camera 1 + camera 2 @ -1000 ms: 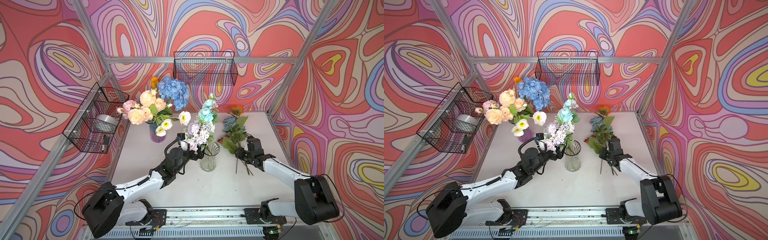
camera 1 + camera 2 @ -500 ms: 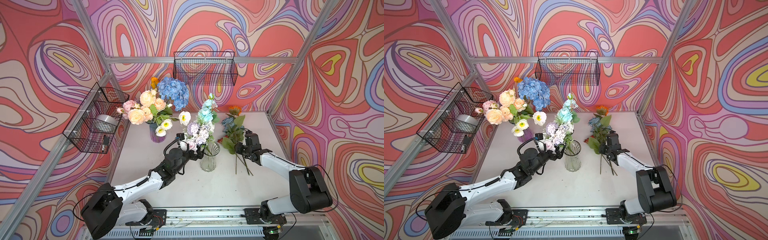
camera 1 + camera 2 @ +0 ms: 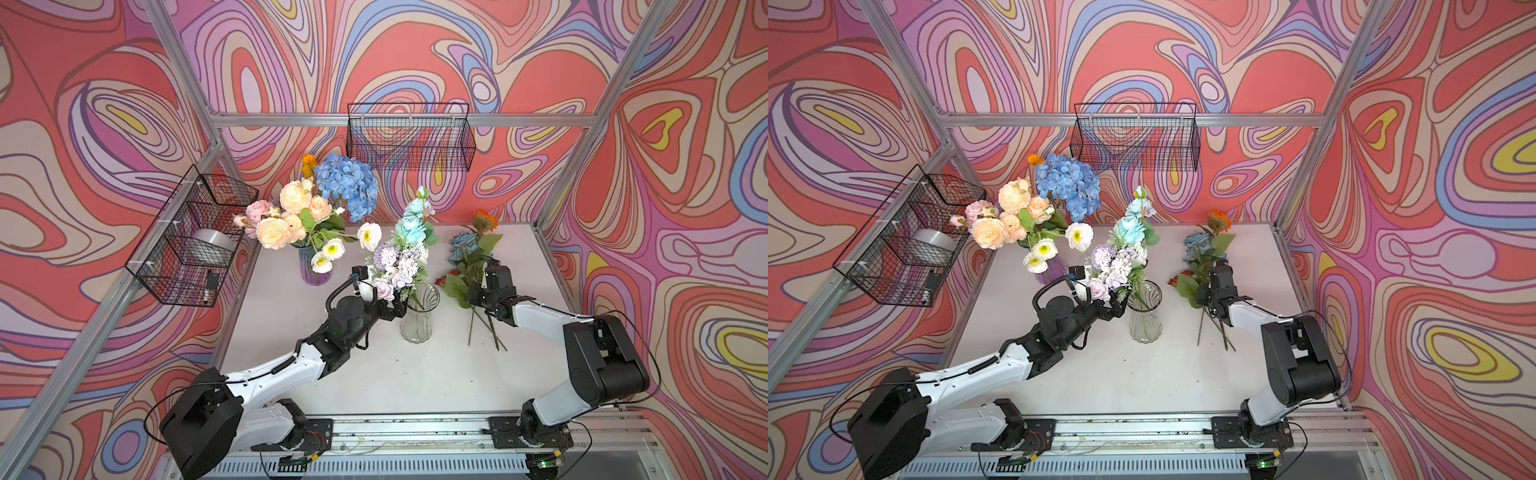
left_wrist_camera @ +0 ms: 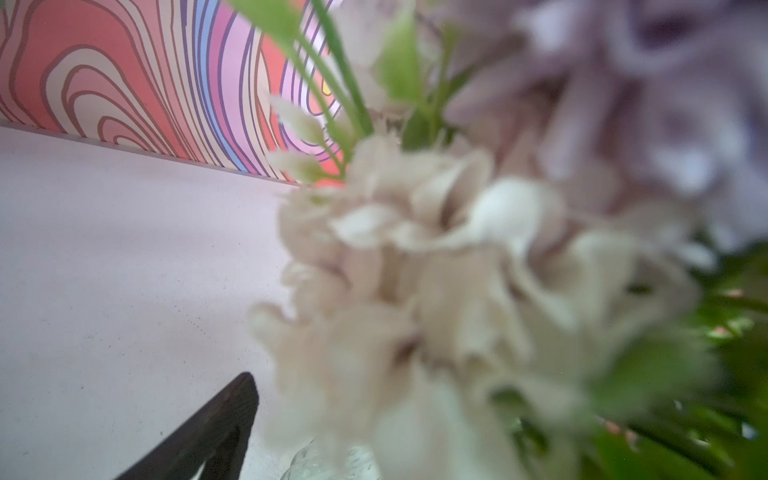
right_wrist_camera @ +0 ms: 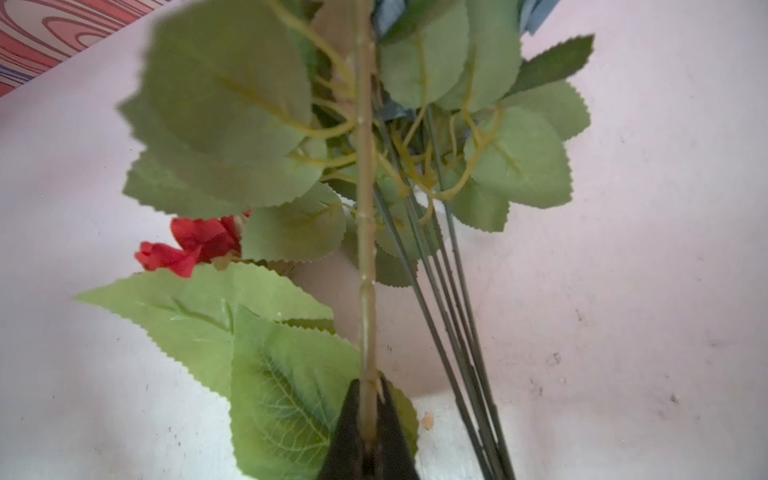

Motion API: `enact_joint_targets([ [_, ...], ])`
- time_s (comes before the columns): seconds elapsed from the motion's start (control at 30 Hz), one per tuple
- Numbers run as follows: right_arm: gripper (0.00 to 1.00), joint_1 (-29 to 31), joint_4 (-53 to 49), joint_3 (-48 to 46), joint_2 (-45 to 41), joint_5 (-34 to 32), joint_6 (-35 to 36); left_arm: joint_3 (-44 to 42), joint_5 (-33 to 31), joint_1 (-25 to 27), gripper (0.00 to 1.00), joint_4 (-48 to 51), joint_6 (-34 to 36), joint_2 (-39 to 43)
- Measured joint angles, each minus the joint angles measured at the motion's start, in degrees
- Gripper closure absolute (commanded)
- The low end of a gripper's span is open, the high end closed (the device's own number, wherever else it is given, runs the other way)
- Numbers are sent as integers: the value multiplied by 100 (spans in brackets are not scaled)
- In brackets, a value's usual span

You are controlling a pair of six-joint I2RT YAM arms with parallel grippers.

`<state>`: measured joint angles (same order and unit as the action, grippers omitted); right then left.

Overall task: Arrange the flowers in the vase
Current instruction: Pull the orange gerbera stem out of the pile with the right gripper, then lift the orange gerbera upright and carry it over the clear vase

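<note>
While the right tool (image 5: pixel 369 392) pinches one thick stem (image 5: pixel 365 249) among the loose flowers (image 3: pixel 471 266) lying on the tabletop (image 3: pixel 374 374) beside the clear vase (image 3: pixel 419 316) | left tool (image 3: pixel 395 309) spread near the vase's rim, gripping nothing | risk: overlapping leaves (image 5: pixel 286 395) and thin stems (image 5: pixel 453 332) may drag along on lifting; the top-heavy stem may pivot in the pinch.

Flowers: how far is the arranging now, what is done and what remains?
Done: flowers stand in the purple vase and the clear vase. In hand: the right hand is shut on one thick stem; the left hand is open beside the clear vase. Left: the loose flowers lying on the table.
</note>
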<state>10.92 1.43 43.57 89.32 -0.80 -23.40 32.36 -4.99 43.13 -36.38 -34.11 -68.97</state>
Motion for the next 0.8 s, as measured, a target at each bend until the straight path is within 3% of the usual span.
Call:
enact_joint_targets([
  [0.43,100,0,892,-619,-1923,-404,308,0,0,-4,0,-4,-2,0],
  [0.8,100,0,1069,-754,-2538,-660,577,0,4,-55,0,-20,-2,0],
])
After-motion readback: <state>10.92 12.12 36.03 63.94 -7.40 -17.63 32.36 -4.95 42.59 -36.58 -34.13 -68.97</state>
